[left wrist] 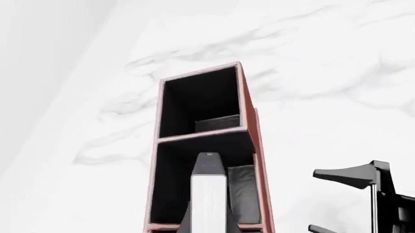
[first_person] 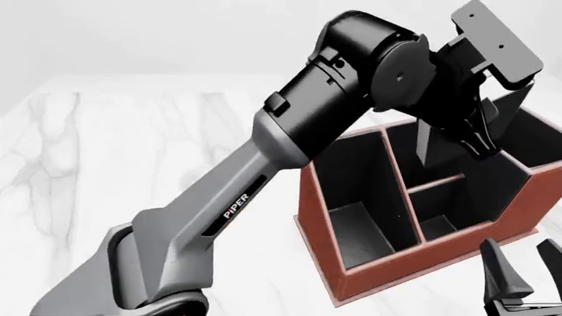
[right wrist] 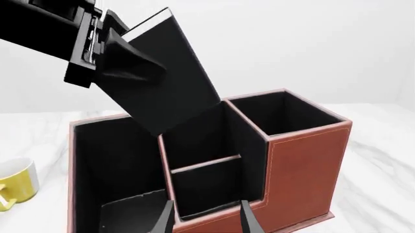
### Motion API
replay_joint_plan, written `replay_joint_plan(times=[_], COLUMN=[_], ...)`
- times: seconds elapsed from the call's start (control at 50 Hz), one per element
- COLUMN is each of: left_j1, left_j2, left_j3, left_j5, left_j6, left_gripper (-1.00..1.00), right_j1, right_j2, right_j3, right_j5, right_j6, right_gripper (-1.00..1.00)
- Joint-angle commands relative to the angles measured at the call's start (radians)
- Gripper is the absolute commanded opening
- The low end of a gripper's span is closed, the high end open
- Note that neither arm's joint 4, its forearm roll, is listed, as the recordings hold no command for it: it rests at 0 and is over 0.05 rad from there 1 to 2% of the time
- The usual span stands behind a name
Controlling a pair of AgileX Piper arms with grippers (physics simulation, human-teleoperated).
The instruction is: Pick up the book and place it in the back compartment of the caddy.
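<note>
My left gripper (first_person: 464,131) is shut on the book (right wrist: 165,73), a thin black hardcover, and holds it tilted just above the caddy (first_person: 386,273). The book's white page edge faces the left wrist camera (left wrist: 209,199). Its lower corner hangs by the divider between the large compartment and the middle rear one. The caddy (right wrist: 304,160) is reddish-brown with black lining and several compartments; it also shows in the left wrist view (left wrist: 248,102). My right gripper (first_person: 522,263) is open and empty, low in front of the caddy's near wall, fingertips (right wrist: 250,218) apart.
A yellow mug (right wrist: 13,187) stands on the white marble table (first_person: 105,145) beside the caddy's large compartment. My left arm (first_person: 263,178) spans the table diagonally from the near left to the caddy.
</note>
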Motion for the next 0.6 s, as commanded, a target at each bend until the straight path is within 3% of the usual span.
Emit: replay_joint_plan(times=[0.02, 0.22, 0.36, 0.6], left_j1=[-0.014, -0.014, -0.009, -0.014], left_j2=[0.07, 0.11, 0.075, 0.069], left_j3=[-0.014, 0.025, 0.202, 0.263], left_j5=[-0.022, -0.061, -0.159, -0.225], left_j6=[-0.014, -0.021, -0.013, -0.03], left_gripper=[-1.0, -1.0, -1.0, -1.0], right_j1=[0.002, 0.002, 0.001, 0.001], right_j2=[0.0, 0.0, 0.0, 0.002], right_j3=[0.0, 0.0, 0.0, 0.0], right_j5=[-0.001, -0.001, -0.001, -0.002], right_j6=[0.0, -0.002, -0.001, -0.002], right_gripper=[1.0, 1.0, 1.0, 1.0])
